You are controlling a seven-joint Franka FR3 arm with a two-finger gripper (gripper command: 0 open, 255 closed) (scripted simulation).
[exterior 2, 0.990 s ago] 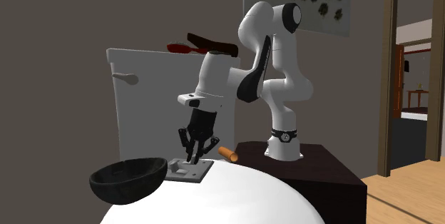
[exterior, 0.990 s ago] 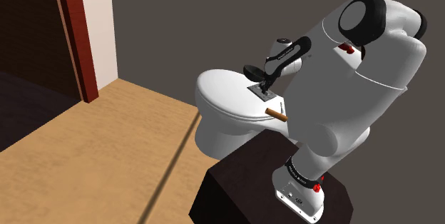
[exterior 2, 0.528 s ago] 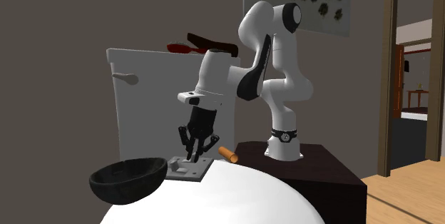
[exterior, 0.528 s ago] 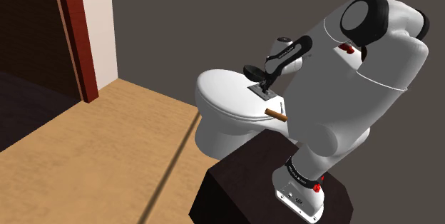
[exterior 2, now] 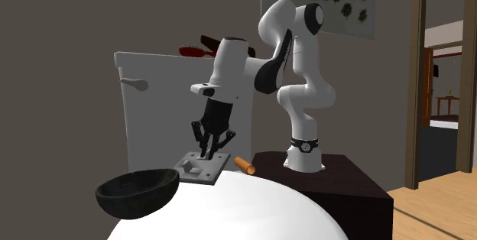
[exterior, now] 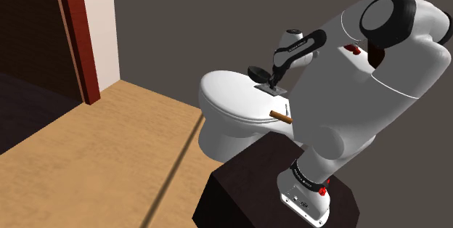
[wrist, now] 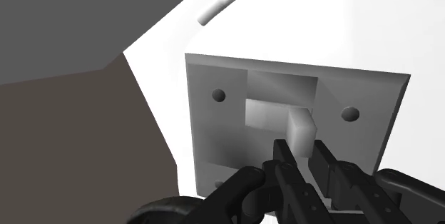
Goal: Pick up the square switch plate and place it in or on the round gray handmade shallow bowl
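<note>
The square grey switch plate (exterior 2: 199, 166) hangs tilted just above the white toilet lid (exterior 2: 237, 208), lifted clear of it. My black gripper (exterior 2: 208, 153) is shut on the plate's small raised toggle (wrist: 301, 131), one finger on each side of it. In the wrist view the plate (wrist: 228, 130) faces me with its screw holes, and my gripper (wrist: 305, 160) clasps the toggle. The dark round shallow bowl (exterior 2: 137, 192) stands on the lid, close beside the plate toward the second exterior view's left. From the shoulder view the plate (exterior: 271, 88) hangs under the gripper (exterior: 274, 81), with the bowl (exterior: 255, 72) just beyond.
An orange cylinder (exterior 2: 244, 164) lies at the lid's edge near the dark stand (exterior 2: 336, 177). The toilet tank (exterior 2: 153, 108) rises behind the bowl, with red and dark items (exterior 2: 218, 47) on top. Wooden floor (exterior: 87, 154) spreads around the toilet.
The gripper has risen with the switch plate in its grasp. The plate has left the toilet lid and now hangs tilted. The forearm has swung upward.
</note>
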